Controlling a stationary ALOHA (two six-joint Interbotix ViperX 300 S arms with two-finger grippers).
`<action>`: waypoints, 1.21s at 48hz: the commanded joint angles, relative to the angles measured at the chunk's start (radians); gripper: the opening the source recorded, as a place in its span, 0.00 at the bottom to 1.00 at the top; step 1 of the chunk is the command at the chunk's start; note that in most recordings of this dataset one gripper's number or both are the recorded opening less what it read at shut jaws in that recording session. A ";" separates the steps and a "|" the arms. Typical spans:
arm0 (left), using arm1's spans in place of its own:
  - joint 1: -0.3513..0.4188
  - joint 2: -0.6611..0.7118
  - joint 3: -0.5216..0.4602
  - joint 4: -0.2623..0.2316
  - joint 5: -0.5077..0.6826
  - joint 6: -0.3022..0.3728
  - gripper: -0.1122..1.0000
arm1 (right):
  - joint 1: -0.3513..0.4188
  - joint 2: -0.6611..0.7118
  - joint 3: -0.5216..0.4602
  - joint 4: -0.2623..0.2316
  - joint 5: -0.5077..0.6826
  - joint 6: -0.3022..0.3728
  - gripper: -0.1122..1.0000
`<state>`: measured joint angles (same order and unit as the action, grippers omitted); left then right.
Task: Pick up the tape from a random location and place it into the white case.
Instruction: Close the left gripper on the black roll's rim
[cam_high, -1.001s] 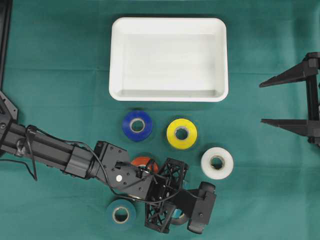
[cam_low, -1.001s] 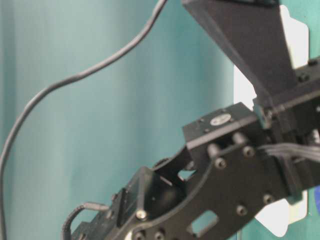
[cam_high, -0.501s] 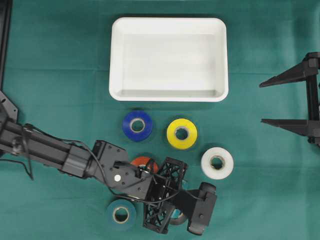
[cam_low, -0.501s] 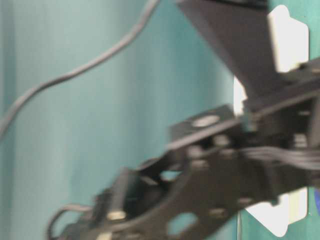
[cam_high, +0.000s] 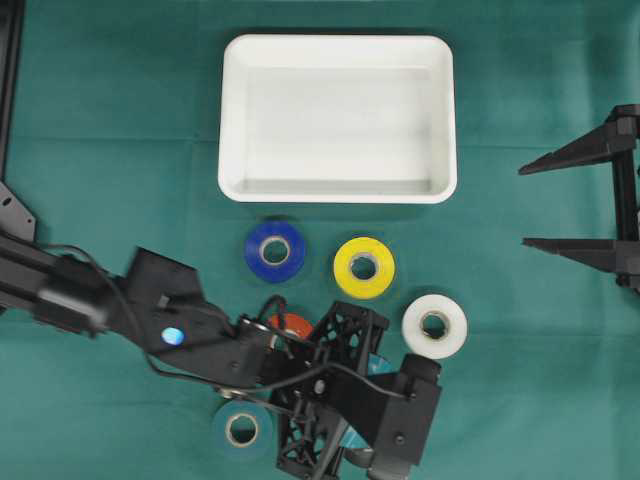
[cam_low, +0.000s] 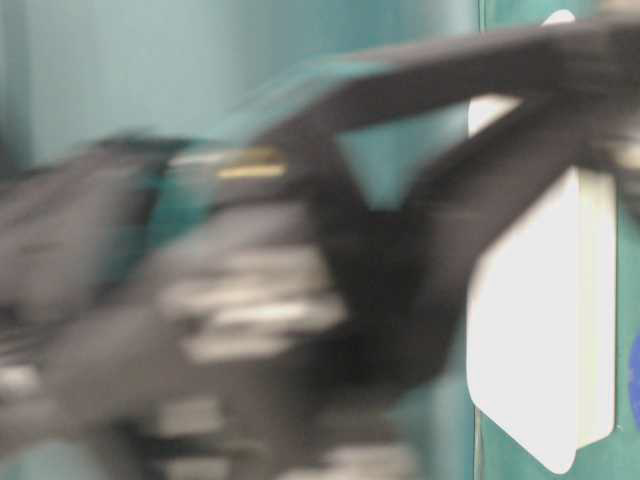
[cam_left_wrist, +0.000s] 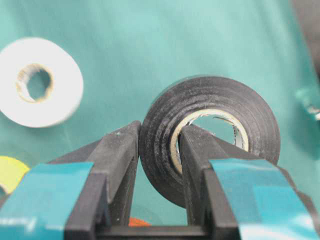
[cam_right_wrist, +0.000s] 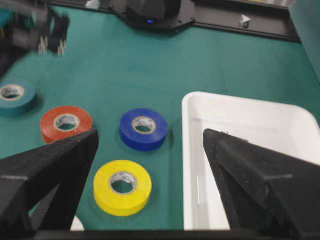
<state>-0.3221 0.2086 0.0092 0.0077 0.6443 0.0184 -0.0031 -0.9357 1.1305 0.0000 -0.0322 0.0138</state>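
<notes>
The left gripper (cam_left_wrist: 159, 165) is clenched on a black tape (cam_left_wrist: 210, 135), one finger (cam_left_wrist: 112, 165) outside the roll's wall and the other through its core, the roll standing on edge clear of the green cloth (cam_left_wrist: 150, 45). In the overhead view the left arm (cam_high: 150, 310) reaches in from the left edge to the near middle of the table, covering most of a red tape (cam_high: 296, 324); a teal tape (cam_high: 241, 429) lies just left of the gripper. The white case (cam_high: 338, 118) sits at the far middle. Between it and the arm lie a blue tape (cam_high: 275, 250) and a yellow tape (cam_high: 363, 267), with a white tape (cam_high: 434, 326) nearer and to the right. The right gripper (cam_high: 590, 205) hangs at the right edge, well apart from the rolls, fingers spread wide on nothing. The table-level view is motion-blurred.
</notes>
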 joint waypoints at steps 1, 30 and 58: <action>-0.002 -0.057 -0.048 0.003 0.031 0.002 0.27 | -0.002 0.006 -0.026 0.003 -0.003 0.000 0.92; -0.005 -0.078 -0.181 0.006 0.213 0.000 0.27 | -0.002 0.006 -0.028 0.003 0.009 0.000 0.92; -0.003 -0.083 -0.172 0.006 0.215 -0.002 0.27 | -0.002 0.006 -0.028 0.003 0.009 0.000 0.92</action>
<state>-0.3221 0.1764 -0.1503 0.0123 0.8636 0.0184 -0.0031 -0.9357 1.1305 0.0000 -0.0199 0.0138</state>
